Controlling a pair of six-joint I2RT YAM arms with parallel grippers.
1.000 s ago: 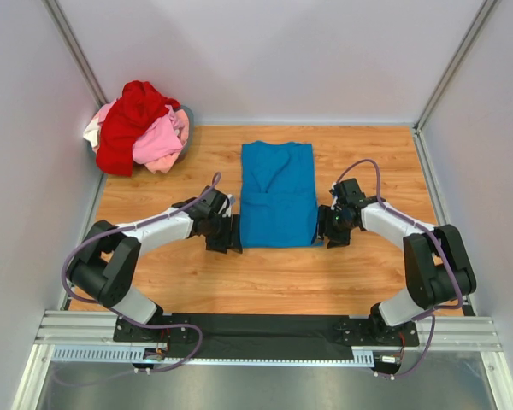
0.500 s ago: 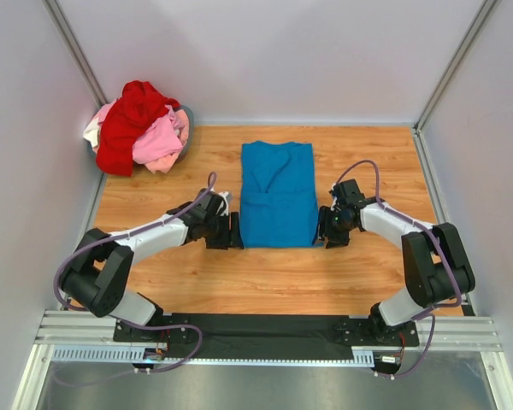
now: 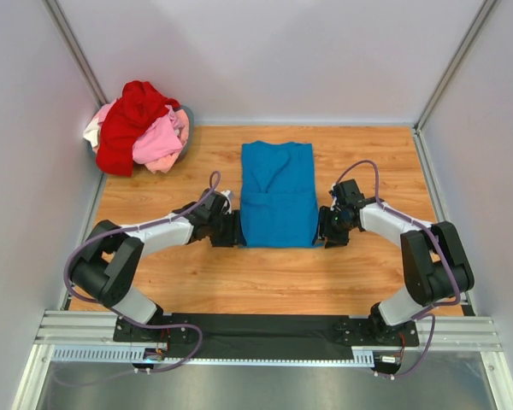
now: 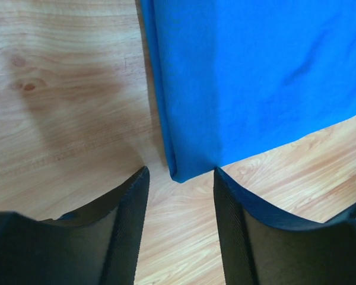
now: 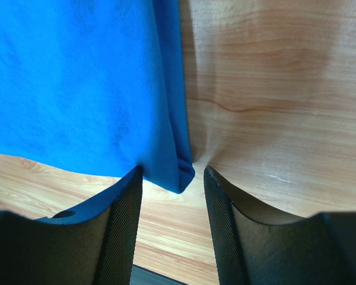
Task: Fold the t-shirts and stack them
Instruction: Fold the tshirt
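The bright blue t-shirt (image 3: pixel 278 193) lies folded into a long strip in the middle of the table. My left gripper (image 3: pixel 231 231) is open at its near left corner; in the left wrist view that corner (image 4: pixel 184 169) sits between the tips of my open gripper (image 4: pixel 180 181). My right gripper (image 3: pixel 323 229) is open at the near right corner; in the right wrist view that corner (image 5: pixel 178 172) lies between the tips of my gripper (image 5: pixel 171 178). The red t-shirt (image 3: pixel 128 124) and light pink t-shirt (image 3: pixel 158 141) lie heaped at the back left, with a whitish one (image 3: pixel 92 132) peeking out.
The heap of shirts rests on a grey-rimmed basket (image 3: pixel 186 128) at the table's back left corner. White walls close in the left, back and right sides. A black rail (image 3: pixel 265 329) runs along the near edge.
My left gripper has moved right, closer to the blue shirt's near left corner. My right gripper has barely moved.
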